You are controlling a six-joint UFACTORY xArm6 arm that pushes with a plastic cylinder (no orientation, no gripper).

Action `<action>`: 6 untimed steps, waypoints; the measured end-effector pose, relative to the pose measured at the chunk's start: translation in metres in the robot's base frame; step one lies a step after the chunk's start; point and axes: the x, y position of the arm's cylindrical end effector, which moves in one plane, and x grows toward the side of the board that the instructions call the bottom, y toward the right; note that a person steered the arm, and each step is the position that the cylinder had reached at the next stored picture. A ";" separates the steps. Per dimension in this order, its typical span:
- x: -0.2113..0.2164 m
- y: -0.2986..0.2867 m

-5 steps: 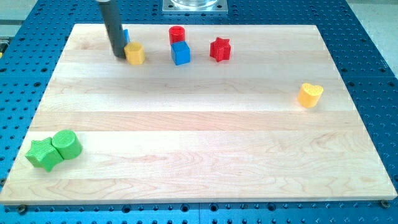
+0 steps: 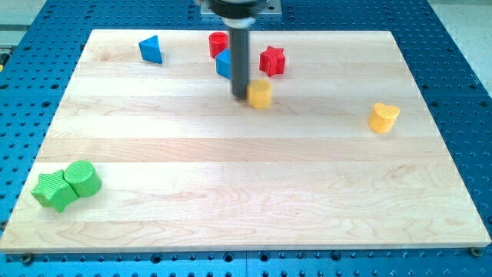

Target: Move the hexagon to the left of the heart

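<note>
The yellow hexagon (image 2: 260, 94) lies in the upper middle of the board, slightly blurred. My tip (image 2: 241, 96) touches its left side; the dark rod rises straight up from there. The yellow heart (image 2: 383, 118) sits far to the right, well apart from the hexagon. The rod covers part of the blue cube (image 2: 223, 63) behind it.
A blue triangle (image 2: 151, 49) lies at the upper left. A red cylinder (image 2: 218, 43) and a red star (image 2: 272, 60) sit near the top edge, close to the rod. A green star (image 2: 50, 191) and a green cylinder (image 2: 82, 178) touch at the lower left.
My tip has moved right and slightly down, pushing the yellow hexagon from the upper left to the upper middle. The blue triangle is now uncovered.
</note>
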 end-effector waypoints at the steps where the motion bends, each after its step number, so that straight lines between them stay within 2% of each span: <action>1: 0.022 0.062; 2: 0.023 0.033; 3: 0.035 0.057; 4: 0.041 0.119; 6: 0.041 0.109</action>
